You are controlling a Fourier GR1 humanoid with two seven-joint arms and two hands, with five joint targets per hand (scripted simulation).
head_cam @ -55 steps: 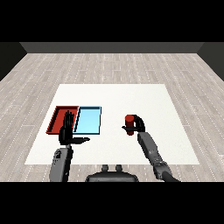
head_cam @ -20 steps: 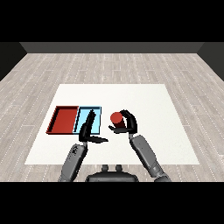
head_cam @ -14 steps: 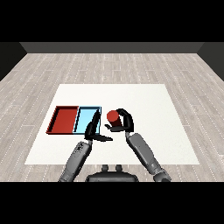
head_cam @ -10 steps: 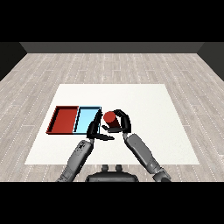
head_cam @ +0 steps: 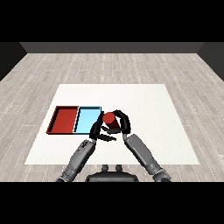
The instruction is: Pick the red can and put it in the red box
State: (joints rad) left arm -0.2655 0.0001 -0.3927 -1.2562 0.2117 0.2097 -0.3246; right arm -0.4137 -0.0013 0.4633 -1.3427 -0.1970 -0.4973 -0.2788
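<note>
Light blue tray (head_cam: 86,119) between the hands and red tray (head_cam: 64,119), table (head_cam: 148,105) rightward open

White table (head_cam: 144,100) on a grey plank floor (head_cam: 131,65); light blue tray (head_cam: 86,118) lying flat, just left of the hands, its long side touching the neighbouring tray.

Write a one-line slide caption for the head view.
Right hand curled round the red cylindrical can, left hand alongside it, beside the light blue tray and red tray.

The right hand (head_cam: 121,124) now carries the can (head_cam: 109,119) leftward, next to the blue tray (head_cam: 88,120). The left hand (head_cam: 99,131) has moved right to meet it, touching the can.
</note>
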